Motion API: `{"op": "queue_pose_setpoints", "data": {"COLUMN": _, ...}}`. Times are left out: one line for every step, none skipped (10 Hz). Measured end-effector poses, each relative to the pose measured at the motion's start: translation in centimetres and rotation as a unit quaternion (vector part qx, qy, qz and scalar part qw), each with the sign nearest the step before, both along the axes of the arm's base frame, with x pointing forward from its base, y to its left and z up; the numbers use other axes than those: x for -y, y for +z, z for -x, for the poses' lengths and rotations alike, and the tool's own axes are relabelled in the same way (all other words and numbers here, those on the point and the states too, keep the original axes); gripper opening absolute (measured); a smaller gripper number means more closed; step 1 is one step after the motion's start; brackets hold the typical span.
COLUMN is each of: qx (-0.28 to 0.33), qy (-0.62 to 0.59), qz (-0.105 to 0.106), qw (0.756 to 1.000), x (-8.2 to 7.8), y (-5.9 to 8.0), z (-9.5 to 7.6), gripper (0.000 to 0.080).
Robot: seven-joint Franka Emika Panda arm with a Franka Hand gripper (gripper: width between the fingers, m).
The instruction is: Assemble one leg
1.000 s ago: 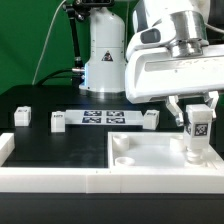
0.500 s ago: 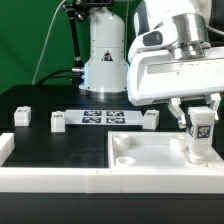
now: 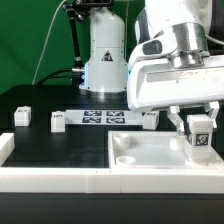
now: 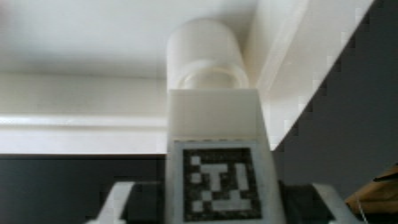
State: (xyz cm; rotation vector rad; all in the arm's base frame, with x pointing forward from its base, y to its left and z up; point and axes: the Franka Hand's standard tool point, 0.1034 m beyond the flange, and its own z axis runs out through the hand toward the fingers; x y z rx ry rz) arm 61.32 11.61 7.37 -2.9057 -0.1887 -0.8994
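My gripper (image 3: 199,127) is shut on a leg (image 3: 200,137), a small white peg with a black-and-white tag on its face. I hold it upright over the near right corner of the large white square panel (image 3: 150,158), at the exterior view's right. In the wrist view the leg (image 4: 217,140) fills the middle between my fingers (image 4: 121,200), and its rounded end sits against the panel (image 4: 89,95). Three more legs lie on the black table: one at the left (image 3: 22,116), one beside the marker board (image 3: 58,121), one behind the panel (image 3: 151,118).
The marker board (image 3: 104,118) lies flat on the table behind the panel. A white rail (image 3: 60,176) runs along the front edge, with a short white piece (image 3: 5,147) at its left end. The robot's base (image 3: 104,55) stands at the back.
My gripper and the held leg have moved a little down toward the panel's corner. The other legs have not moved.
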Motion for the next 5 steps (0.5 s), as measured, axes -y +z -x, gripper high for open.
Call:
{"op": "queue_pose_setpoints", "data": {"qx": 0.002, "qy": 0.0, "qz": 0.0, "qw": 1.0, "x": 0.0, "y": 0.0, "z": 0.01, "gripper": 0.0292}}
{"op": "queue_pose_setpoints", "data": {"qx": 0.002, "qy": 0.0, "qz": 0.0, "qw": 1.0, "x": 0.01, "y": 0.01, "z": 0.03, "gripper": 0.0292}}
{"op": "queue_pose_setpoints", "data": {"qx": 0.0, "qy": 0.0, "qz": 0.0, "qw": 1.0, "x": 0.0, "y": 0.01, "z": 0.0, "gripper": 0.0292}}
{"op": "queue_pose_setpoints", "data": {"qx": -0.002, "qy": 0.0, "qz": 0.0, "qw": 1.0, "x": -0.03, "y": -0.02, "z": -0.02, "gripper": 0.0292}}
{"op": "queue_pose_setpoints", "data": {"qx": -0.008, "qy": 0.001, "qz": 0.0, "qw": 1.0, "x": -0.05, "y": -0.25, "z": 0.13, "gripper": 0.0292}}
